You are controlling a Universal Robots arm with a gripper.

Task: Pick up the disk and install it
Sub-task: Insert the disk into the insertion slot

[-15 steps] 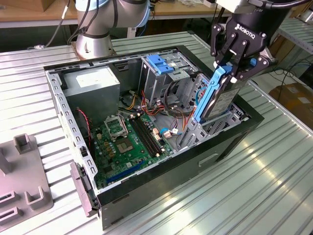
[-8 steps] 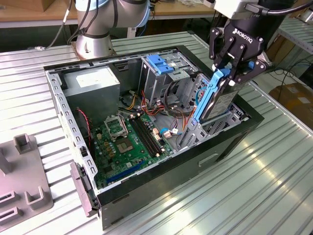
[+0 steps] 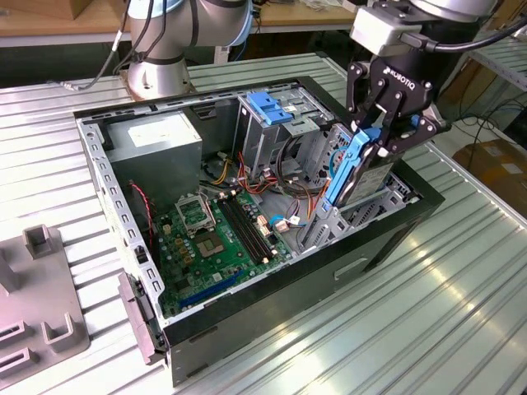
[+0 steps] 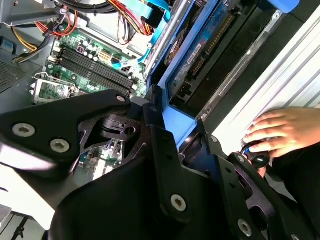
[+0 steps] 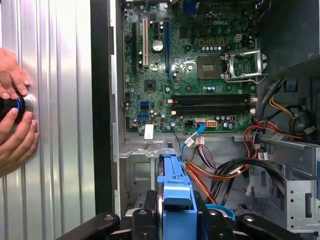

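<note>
Jaws clamped on the disk [image 3: 350, 169], which stands on edge, tilted, directly below them, its lower end inside the open computer case [image 3: 272, 309]. Circuit board [image 3: 218, 234] lies lower, off to one side. A person's hand [image 4: 282, 130] rests on the worktop [image 3: 428, 313], well apart.

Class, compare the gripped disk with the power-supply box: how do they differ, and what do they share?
The disk is thin and small; the power-supply box is bulky. The disk stands on edge, clamped in the gripper; the box sits flat in the case. The disk has blue rails; the box none. Both are grey metal.
</note>
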